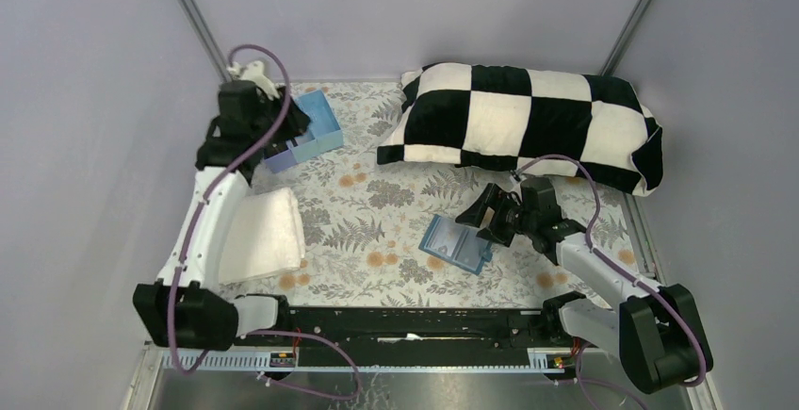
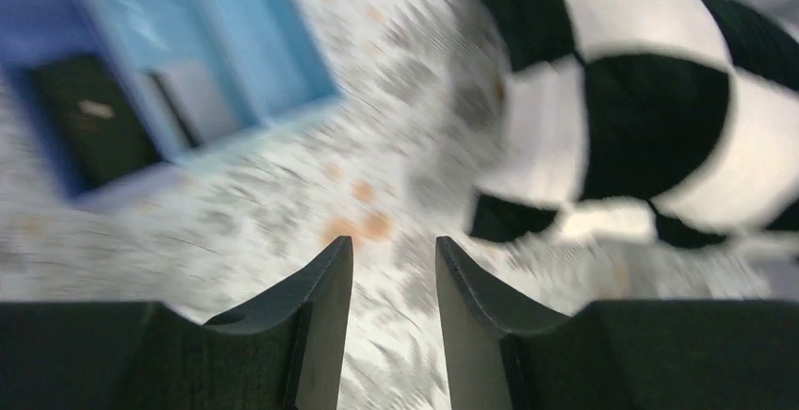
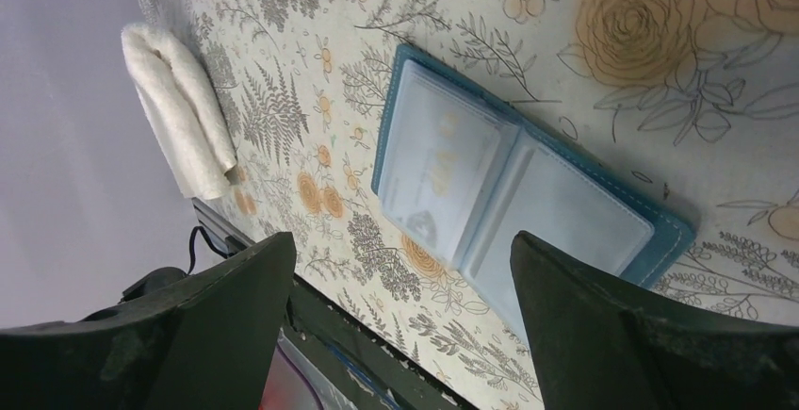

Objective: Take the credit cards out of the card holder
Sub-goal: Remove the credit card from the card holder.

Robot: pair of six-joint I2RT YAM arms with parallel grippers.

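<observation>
The card holder (image 1: 456,243) lies opened flat on the floral tabletop (image 1: 377,203), right of centre and toward the near edge. In the right wrist view the card holder (image 3: 509,184) shows a teal-blue border around two pale, translucent pockets set side by side. Faint yellowish marks show through one of them, but whether a card sits inside is not clear.

The right tool (image 1: 485,212) sits just beyond the holder's far right corner, tilted down toward it. In its own camera the right tool (image 3: 403,240) is spread wide. Its two dark fingers (image 3: 236,316) frame the holder from either side with nothing between them, and neither fingertip appears to touch the case.

The left tool (image 1: 287,127) is at the far left of the tabletop, over the blue-and-purple compartment tray (image 1: 316,132). Its wrist picture is smeared with blur. The left tool (image 2: 393,250) has its fingers only a little apart, a narrow slit of patterned cloth showing between them, and it grips nothing. In that view the tray (image 2: 283,42) lies to the upper left. A dark card (image 2: 89,127) lies in one compartment and a pale grey one (image 2: 198,99) in the next, their details lost to the blur.

A black-and-white checked pillow (image 1: 528,123) lies along the far right edge. A folded white towel (image 1: 264,236) rests on the left side beside the left arm, well apart from the holder.
</observation>
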